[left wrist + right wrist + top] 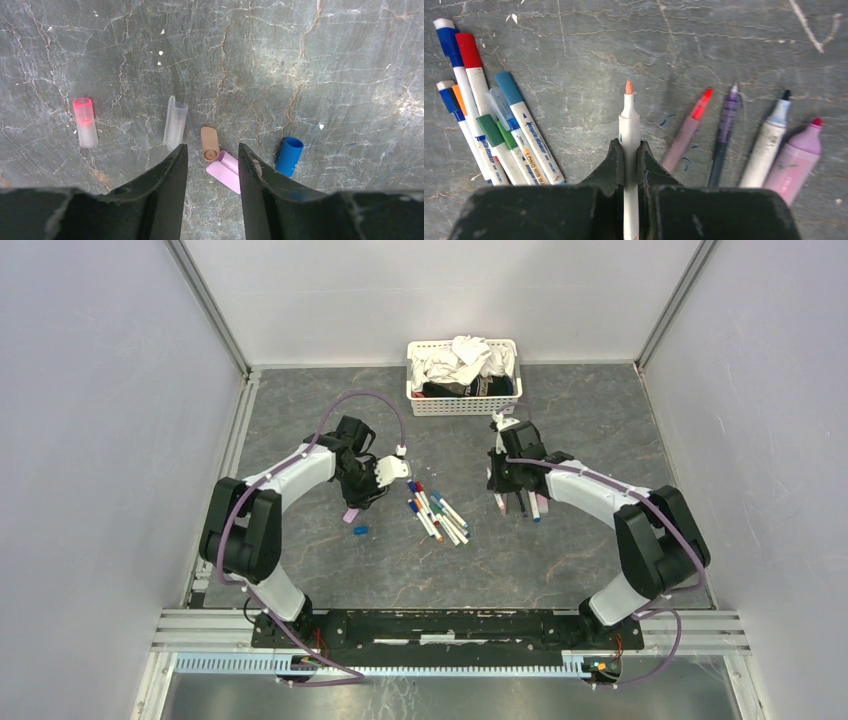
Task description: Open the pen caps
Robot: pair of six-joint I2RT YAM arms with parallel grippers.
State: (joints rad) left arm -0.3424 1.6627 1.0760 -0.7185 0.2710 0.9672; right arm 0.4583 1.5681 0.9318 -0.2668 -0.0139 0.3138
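Observation:
My left gripper (211, 151) is open and empty, just above a group of loose pen caps on the table: a tan-orange cap (209, 143), a pink cap (227, 170), a blue cap (290, 156), a clear cap (175, 125) and a red-tipped clear cap (85, 122). The orange and pink caps lie between its fingers. My right gripper (629, 147) is shut on a white pen (629, 112) whose orange tip is bare. Several capped pens (499, 135) lie to its left and several uncapped pens (724, 130) to its right. In the top view the left gripper (365, 485) and right gripper (505, 480) flank the pen pile (438, 515).
A white basket (512, 400) of cloths stands at the back centre, just behind the right gripper. Grey walls and metal rails bound the table on the left, right and back.

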